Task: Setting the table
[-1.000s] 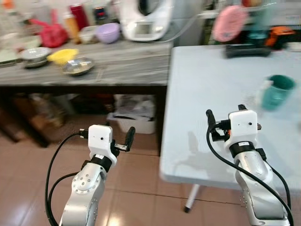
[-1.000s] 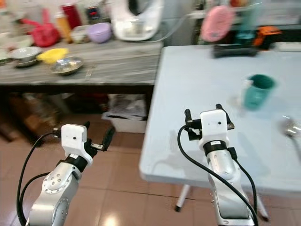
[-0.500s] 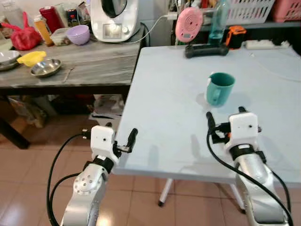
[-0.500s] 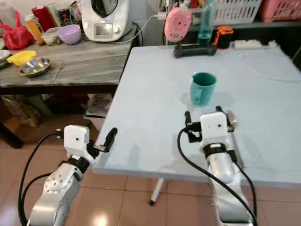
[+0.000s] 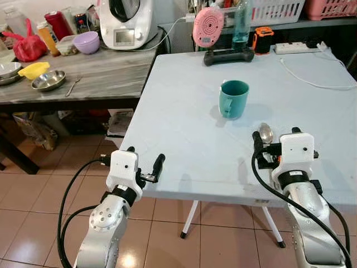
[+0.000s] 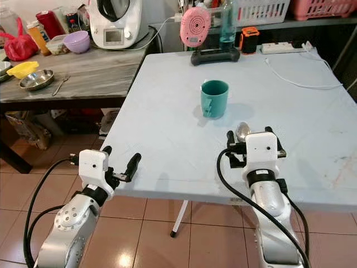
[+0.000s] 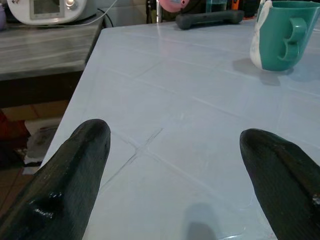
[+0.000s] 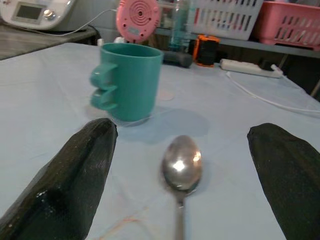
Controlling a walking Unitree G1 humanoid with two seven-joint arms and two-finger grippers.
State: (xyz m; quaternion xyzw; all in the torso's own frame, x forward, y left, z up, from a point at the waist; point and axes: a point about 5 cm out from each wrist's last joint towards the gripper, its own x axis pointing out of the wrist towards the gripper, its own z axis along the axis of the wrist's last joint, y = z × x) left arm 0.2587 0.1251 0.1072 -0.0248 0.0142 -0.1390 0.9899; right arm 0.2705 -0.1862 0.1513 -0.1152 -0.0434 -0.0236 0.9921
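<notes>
Pale blue counter [image 5: 184, 128]: teal mug [image 5: 233, 99] upright near its middle, handle toward the robot's left; metal spoon [image 8: 182, 169] lying on the surface just in front of the right tool [image 8: 182, 190], bowl end toward the mug, between that tool's spread, released fingers. Left tool [image 7: 180, 185], fingers likewise spread and grasping nothing, at the counter's near left edge. Behind: pink fan [image 5: 208, 26], bottle [image 5: 241, 22], black bar [image 5: 228, 56], power strip [image 5: 295, 47] with white cable [image 5: 312, 78]; grey side counter [image 5: 100, 72] with bowls [image 5: 48, 81], purple bowl [image 5: 87, 42], white appliance [image 5: 125, 22].
</notes>
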